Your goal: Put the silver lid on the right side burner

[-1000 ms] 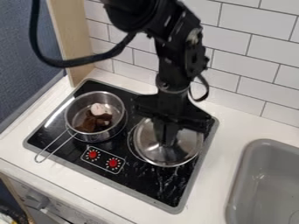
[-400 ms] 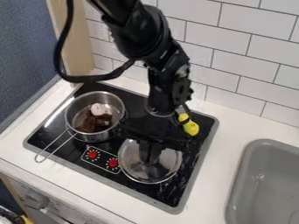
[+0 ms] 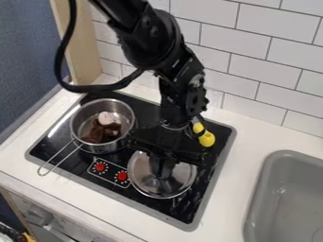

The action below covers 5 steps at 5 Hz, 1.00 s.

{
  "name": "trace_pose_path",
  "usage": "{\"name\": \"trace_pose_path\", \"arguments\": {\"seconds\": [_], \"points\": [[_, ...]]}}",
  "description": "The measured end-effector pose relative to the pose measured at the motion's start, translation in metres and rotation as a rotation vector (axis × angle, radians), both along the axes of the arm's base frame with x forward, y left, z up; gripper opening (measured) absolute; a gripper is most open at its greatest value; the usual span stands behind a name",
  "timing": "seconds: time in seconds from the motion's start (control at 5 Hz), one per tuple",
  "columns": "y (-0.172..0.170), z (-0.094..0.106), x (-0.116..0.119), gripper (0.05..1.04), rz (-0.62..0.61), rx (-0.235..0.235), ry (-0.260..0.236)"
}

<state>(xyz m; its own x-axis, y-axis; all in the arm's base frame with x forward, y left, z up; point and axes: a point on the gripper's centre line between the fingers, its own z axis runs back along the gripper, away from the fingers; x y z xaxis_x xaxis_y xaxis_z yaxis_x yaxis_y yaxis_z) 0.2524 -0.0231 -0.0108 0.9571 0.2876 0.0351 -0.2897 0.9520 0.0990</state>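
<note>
Low over the front right part of the stove, my gripper (image 3: 163, 175) points down and is shut on the knob of the silver lid (image 3: 142, 179). The lid is round, with a shiny metal middle and a metal rim. I cannot tell whether its rim touches the black stove top (image 3: 205, 189). Most of the right side burner is hidden by the gripper and lid.
A steel pot (image 3: 120, 145) with brown and pale pieces sits on the left of the stove, its wire handle toward the front. A yellow object (image 3: 206, 139) lies behind the gripper. The grey sink (image 3: 287, 189) is at right.
My gripper and the lid have shifted left and toward the front edge of the stove, and the yellow object has come into view behind them. Since the later earlier frame they have barely moved.
</note>
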Motion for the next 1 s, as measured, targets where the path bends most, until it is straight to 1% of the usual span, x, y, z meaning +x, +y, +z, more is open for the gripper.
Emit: {"name": "trace_pose_path", "arguments": {"seconds": [0.2,0.4,0.6,0.8,1.0], "points": [[0.001,0.007,-0.005,0.489,0.016,-0.008,0.018],[0.000,0.017,-0.004,0.804,0.028,-0.026,-0.003],[0.000,0.043,-0.001,1.002,0.049,-0.023,-0.074],[-0.007,0.063,0.001,1.002,0.021,-0.052,-0.130],[-0.016,0.067,0.003,0.999,-0.010,-0.062,-0.135]]}}
